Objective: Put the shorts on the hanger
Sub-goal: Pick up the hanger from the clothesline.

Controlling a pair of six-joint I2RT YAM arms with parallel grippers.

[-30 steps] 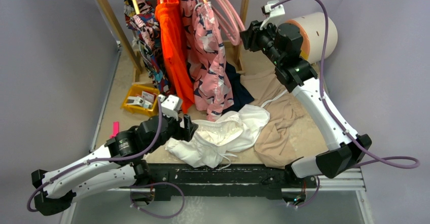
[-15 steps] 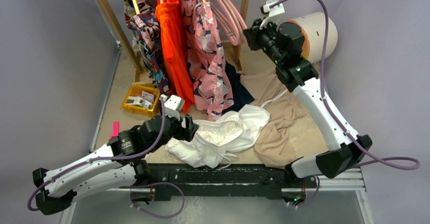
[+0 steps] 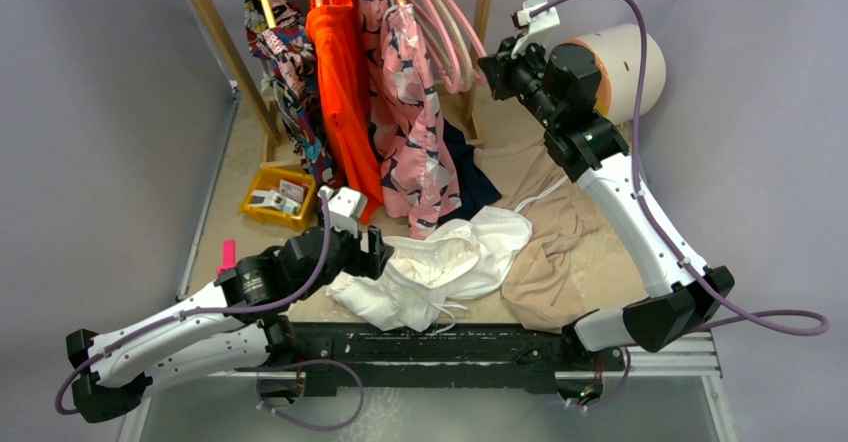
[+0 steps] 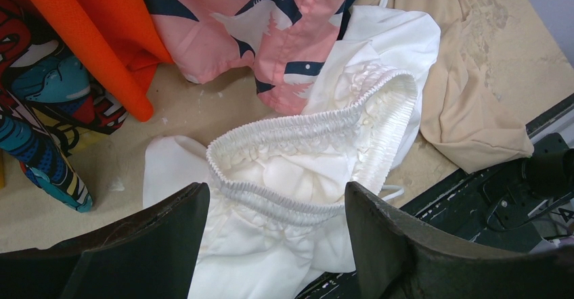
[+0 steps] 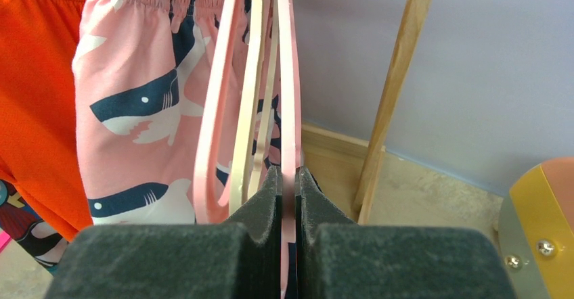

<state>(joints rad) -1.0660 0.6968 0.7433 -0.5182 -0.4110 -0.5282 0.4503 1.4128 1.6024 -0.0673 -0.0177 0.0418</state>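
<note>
The white shorts (image 3: 440, 267) lie crumpled on the table near its front edge, the gathered waistband (image 4: 318, 123) open and facing up. My left gripper (image 3: 385, 253) is open at their left side, and its fingers (image 4: 156, 245) hover well above the waistband without touching it. My right gripper (image 3: 490, 70) is up at the rack, shut on the arm of a pink hanger (image 5: 288, 76), which still hangs among other hangers (image 5: 254, 89).
A wooden rack (image 3: 215, 42) at the back holds a patterned garment, an orange one (image 3: 340, 82) and pink shark-print shorts (image 3: 410, 122). A tan garment (image 3: 555, 232) lies right of the white shorts. A yellow bin (image 3: 270, 197) stands at left, a round cylinder (image 3: 630, 62) at back right.
My left gripper has crept slightly right, toward the shorts' waistband. My right gripper has shifted a little at the hangers and has closed on the pink one.
</note>
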